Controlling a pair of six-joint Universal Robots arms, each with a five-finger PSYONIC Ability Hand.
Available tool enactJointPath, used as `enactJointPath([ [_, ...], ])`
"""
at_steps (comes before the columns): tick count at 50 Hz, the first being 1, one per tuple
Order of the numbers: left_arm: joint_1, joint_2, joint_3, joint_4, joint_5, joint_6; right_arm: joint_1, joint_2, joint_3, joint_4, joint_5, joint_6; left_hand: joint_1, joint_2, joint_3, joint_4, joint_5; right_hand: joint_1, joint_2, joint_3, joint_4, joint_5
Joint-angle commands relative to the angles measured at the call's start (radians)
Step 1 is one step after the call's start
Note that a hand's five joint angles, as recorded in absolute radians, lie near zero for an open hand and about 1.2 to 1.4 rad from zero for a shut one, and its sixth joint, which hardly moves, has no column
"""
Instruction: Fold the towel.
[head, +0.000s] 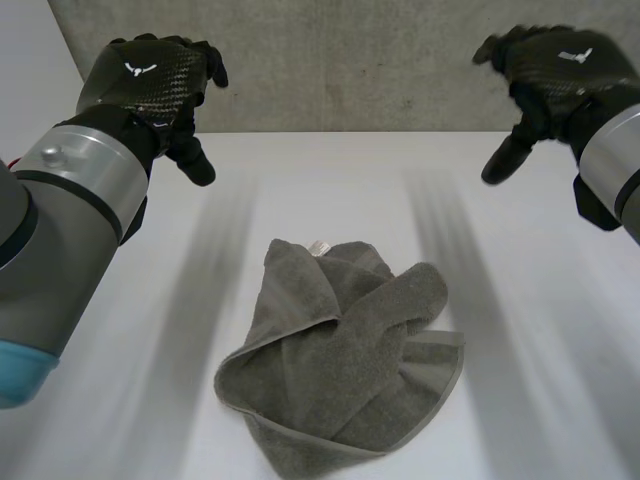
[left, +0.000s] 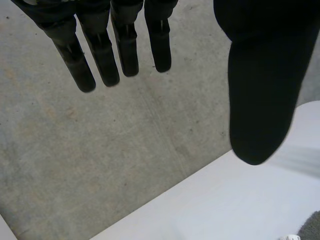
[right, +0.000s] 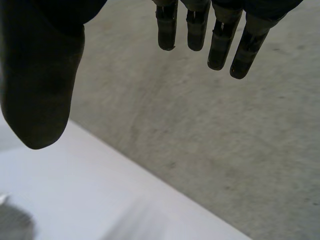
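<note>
1. My left hand (head: 150, 82) hangs in the air above the far left part of the white table (head: 540, 330). It is well apart from the towel (head: 340, 350) and touches nothing.
2. In my left wrist view its fingers (left: 116, 52) reach out straight, side by side, with small gaps between them. The thumb (left: 260, 100) stands off on its own, so this hand is wide and empty.
3. My right hand (head: 565, 65) hangs above the far right part of the table, also well clear of the towel.
4. My right wrist view tells the same of that hand. The fingers (right: 220, 45) are straight, the thumb (right: 40, 90) is held apart, and nothing lies between them.
5. The towel is grey and lies in a crumpled heap on the table, between my two arms and nearer to me than either hand. Its folds overlap. One thick flap lies across the top toward my right, and a hemmed edge curves along the near side.
6. A small white tag (head: 320, 247) pokes out at the towel's far edge (I cannot read anything on it).
7. Behind the table lies a grey concrete floor (head: 350, 60), and both palms face it past the table's far edge.
</note>
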Motion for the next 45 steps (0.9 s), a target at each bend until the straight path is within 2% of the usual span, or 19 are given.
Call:
enactJointPath([
  [1, 0.038, 0.055, -0.073, -0.054, 0.15, 0.01, -0.002, 0.0, 0.046, 0.138, -0.191, -0.12, 0.177, 0.178, 0.177, 0.177, 0.177, -0.039, -0.063, -0.058, -0.072, -0.052],
  [2, 0.06, 0.071, -0.1, -0.077, 0.224, 0.023, 0.0, 0.0, 0.063, 0.175, -0.249, -0.148, 0.183, 0.183, 0.183, 0.183, 0.183, -0.027, -0.05, -0.046, -0.06, -0.04],
  [3, 0.06, 0.072, -0.101, -0.078, 0.225, 0.023, 0.0, 0.0, 0.063, 0.175, -0.25, -0.148, 0.183, 0.184, 0.183, 0.183, 0.183, -0.026, -0.05, -0.045, -0.06, -0.04],
  [4, 0.084, 0.091, -0.133, -0.099, 0.304, 0.044, -0.001, 0.0, 0.084, 0.205, -0.305, -0.171, 0.183, 0.184, 0.183, 0.183, 0.183, -0.024, -0.047, -0.043, -0.057, -0.037],
  [5, 0.084, 0.091, -0.133, -0.099, 0.304, 0.044, -0.003, 0.0, 0.113, 0.222, -0.352, -0.193, 0.183, 0.184, 0.183, 0.183, 0.183, -0.024, -0.047, -0.043, -0.057, -0.037],
  [6, 0.112, 0.111, -0.166, -0.119, 0.38, 0.074, -0.003, 0.0, 0.114, 0.222, -0.353, -0.193, 0.183, 0.184, 0.183, 0.183, 0.183, -0.024, -0.047, -0.043, -0.057, -0.037],
  [7, 0.138, 0.127, -0.203, -0.134, 0.451, 0.108, -0.009, 0.0, 0.147, 0.232, -0.395, -0.214, 0.183, 0.184, 0.183, 0.183, 0.183, -0.024, -0.047, -0.043, -0.057, -0.037],
  [8, 0.138, 0.127, -0.204, -0.134, 0.452, 0.109, -0.009, 0.0, 0.147, 0.232, -0.396, -0.214, 0.183, 0.184, 0.183, 0.183, 0.183, -0.024, -0.047, -0.043, -0.057, -0.037],
  [10, 0.185, 0.145, -0.28, -0.154, 0.556, 0.18, -0.032, -0.002, 0.221, 0.236, -0.466, -0.254, 0.168, 0.169, 0.168, 0.168, 0.169, -0.024, -0.047, -0.043, -0.057, -0.037],
  [11, 0.186, 0.145, -0.28, -0.154, 0.556, 0.181, -0.032, -0.002, 0.221, 0.236, -0.466, -0.254, 0.168, 0.169, 0.168, 0.168, 0.169, -0.024, -0.047, -0.043, -0.057, -0.037],
  [12, 0.205, 0.15, -0.321, -0.157, 0.591, 0.217, -0.041, -0.002, 0.262, 0.235, -0.498, -0.28, 0.165, 0.166, 0.165, 0.165, 0.166, -0.024, -0.047, -0.043, -0.057, -0.037],
  [16, 0.241, 0.15, -0.406, -0.157, 0.616, 0.296, -0.055, -0.002, 0.341, 0.235, -0.554, -0.322, 0.162, 0.163, 0.163, 0.162, 0.163, -0.024, -0.047, -0.043, -0.057, -0.037],
  [18, 0.264, 0.141, -0.49, -0.157, 0.616, 0.39, -0.058, -0.002, 0.415, 0.232, -0.589, -0.351, 0.162, 0.163, 0.163, 0.162, 0.163, 0.003, -0.021, -0.016, -0.031, -0.01],
  [19, 0.264, 0.141, -0.49, -0.157, 0.616, 0.391, -0.058, -0.002, 0.416, 0.232, -0.589, -0.351, 0.162, 0.163, 0.163, 0.162, 0.163, 0.003, -0.021, -0.016, -0.03, -0.01],
  [23, 0.285, 0.134, -0.604, -0.147, 0.622, 0.525, -0.051, 0.0, 0.52, 0.18, -0.606, -0.355, 0.162, 0.163, 0.163, 0.162, 0.163, 0.073, 0.049, 0.054, 0.04, 0.06],
  [26, 0.287, 0.13, -0.657, -0.13, 0.624, 0.585, -0.046, 0.006, 0.581, 0.132, -0.601, -0.352, 0.165, 0.166, 0.165, 0.165, 0.166, 0.126, 0.102, 0.107, 0.093, 0.113],
  [45, 0.27, 0.078, -0.792, 0.145, 0.62, 0.621, -0.043, 0.054, 0.73, -0.053, -0.54, -0.337, 0.162, 0.163, 0.163, 0.162, 0.163, 0.126, 0.103, 0.107, 0.093, 0.113],
])
